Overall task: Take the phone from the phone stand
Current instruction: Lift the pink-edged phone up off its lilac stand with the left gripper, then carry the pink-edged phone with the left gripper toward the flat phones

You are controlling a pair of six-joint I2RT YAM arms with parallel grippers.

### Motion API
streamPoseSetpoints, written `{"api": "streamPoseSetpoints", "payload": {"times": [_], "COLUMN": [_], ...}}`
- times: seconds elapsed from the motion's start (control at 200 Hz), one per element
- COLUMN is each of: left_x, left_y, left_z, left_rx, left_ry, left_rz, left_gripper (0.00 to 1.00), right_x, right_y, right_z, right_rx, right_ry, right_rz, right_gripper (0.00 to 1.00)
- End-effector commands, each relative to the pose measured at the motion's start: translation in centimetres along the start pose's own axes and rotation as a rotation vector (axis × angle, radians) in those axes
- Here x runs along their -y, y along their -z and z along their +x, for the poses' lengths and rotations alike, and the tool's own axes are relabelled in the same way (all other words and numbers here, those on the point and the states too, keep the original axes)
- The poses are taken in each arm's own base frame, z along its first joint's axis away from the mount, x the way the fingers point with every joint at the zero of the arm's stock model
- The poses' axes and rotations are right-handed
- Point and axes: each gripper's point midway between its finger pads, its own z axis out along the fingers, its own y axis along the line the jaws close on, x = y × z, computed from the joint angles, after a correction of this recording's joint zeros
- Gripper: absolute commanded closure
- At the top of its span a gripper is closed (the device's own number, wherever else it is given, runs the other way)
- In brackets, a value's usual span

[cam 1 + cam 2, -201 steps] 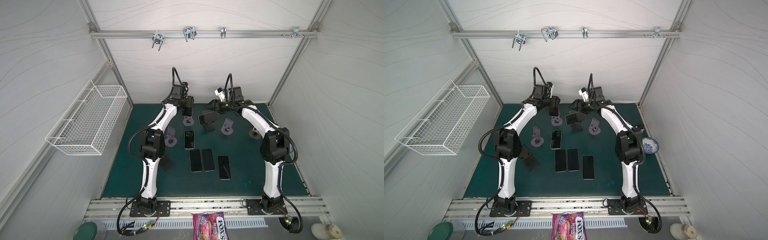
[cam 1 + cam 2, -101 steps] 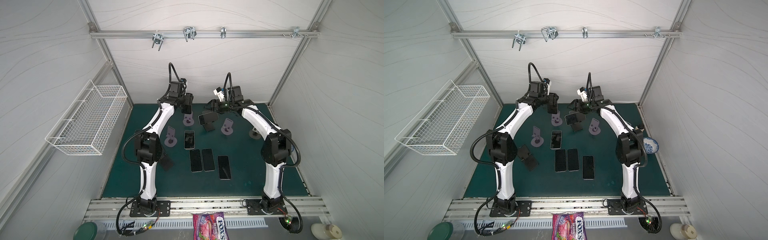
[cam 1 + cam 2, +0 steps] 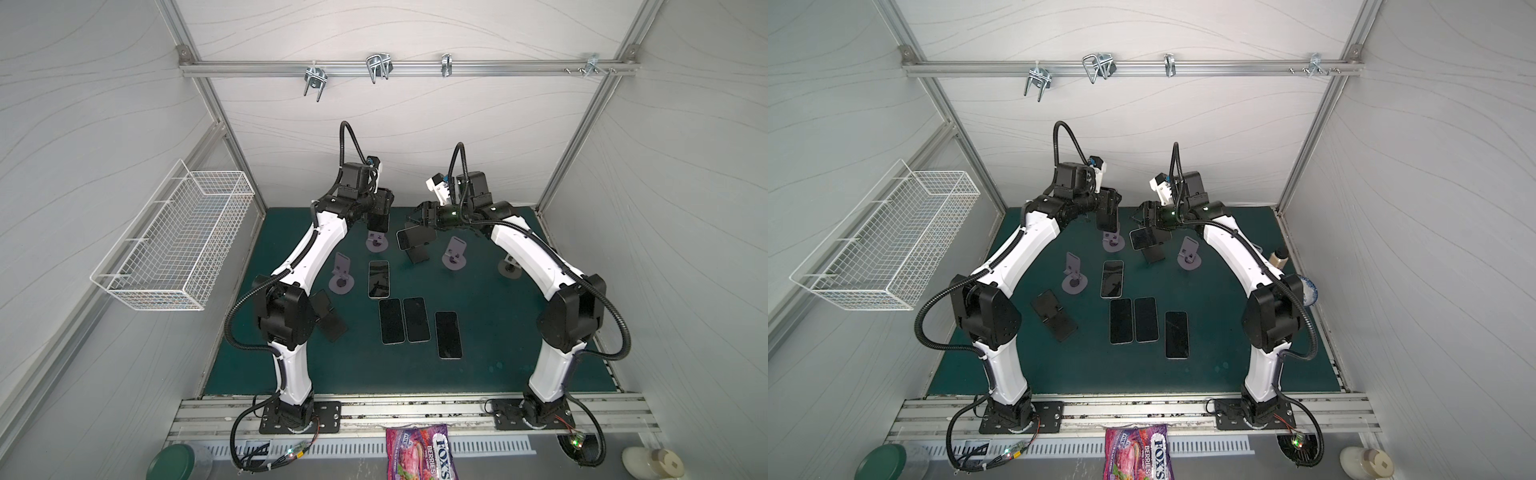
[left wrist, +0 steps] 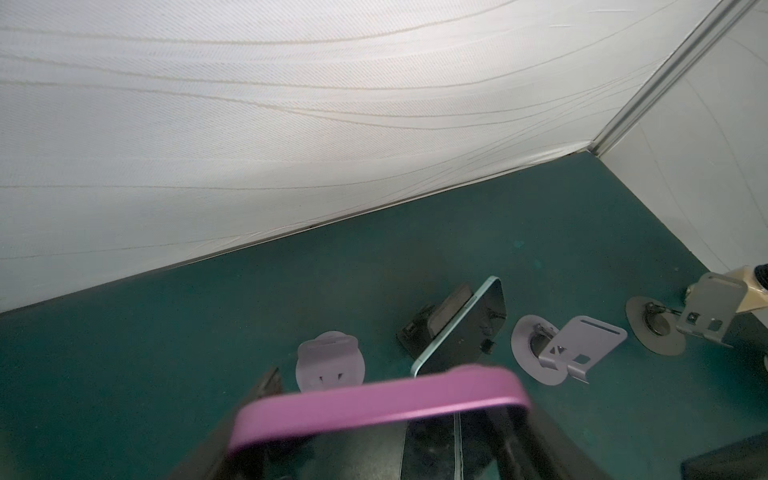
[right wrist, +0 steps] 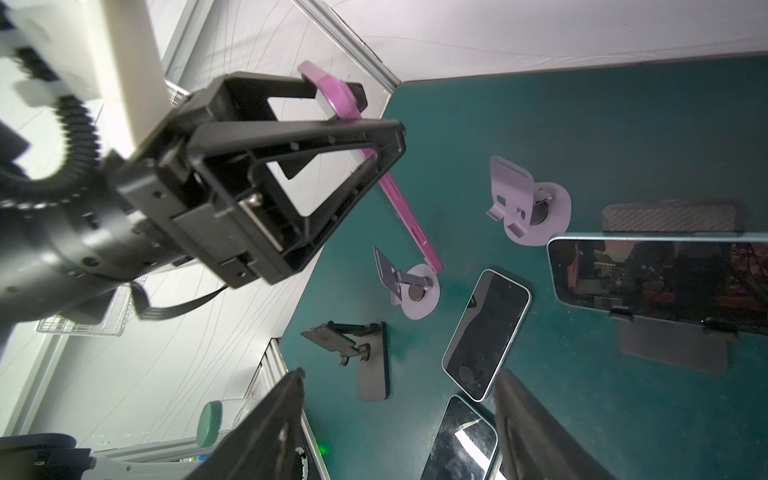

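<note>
Raised since a second ago, the left gripper (image 3: 379, 210) has been drawn up toward the back wall, and the pink phone (image 3: 378, 223) has been carried with it off the lavender stand (image 3: 376, 242). The phone is clamped across its width between the black fingers (image 5: 357, 96) and is hung upright, seen at twelve o'clock of that stand in both top views. The right gripper (image 3: 419, 216) is held at twelve o'clock of the teal phone (image 3: 415, 237), jaws parted, nothing gripped. That teal phone is left propped sideways on the black stand (image 3: 419, 255), at three o'clock of the lavender one. Four more phones (image 3: 391, 321) are laid flat on the green mat (image 3: 498, 353), around six o'clock.
</note>
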Motion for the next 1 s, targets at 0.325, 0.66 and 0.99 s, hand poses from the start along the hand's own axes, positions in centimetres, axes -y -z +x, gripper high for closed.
{"api": "streamPoseSetpoints", "payload": {"times": [0.325,0.66,0.99], "left_x": [4.7,6.9,6.5], "left_y": [7.3,11.1,14.5], "left_z": [-0.4,2.5,5.7], "left_rx": [0.066,0.043,0.022], "left_ry": [-0.040,-0.021,0.057], "left_rz": [0.081,0.123,0.118], "left_gripper": [0.53,0.54,0.55], "right_x": [-4.1,-6.0,-7.1], "right_y": [3.6,5.4,5.0], "right_z": [2.7,5.8,10.0], "right_rx": [0.015,0.008,-0.046], "right_ry": [0.045,0.063,0.072], "right_rz": [0.042,0.080,0.091], "right_gripper": [0.26,0.26,0.26]}}
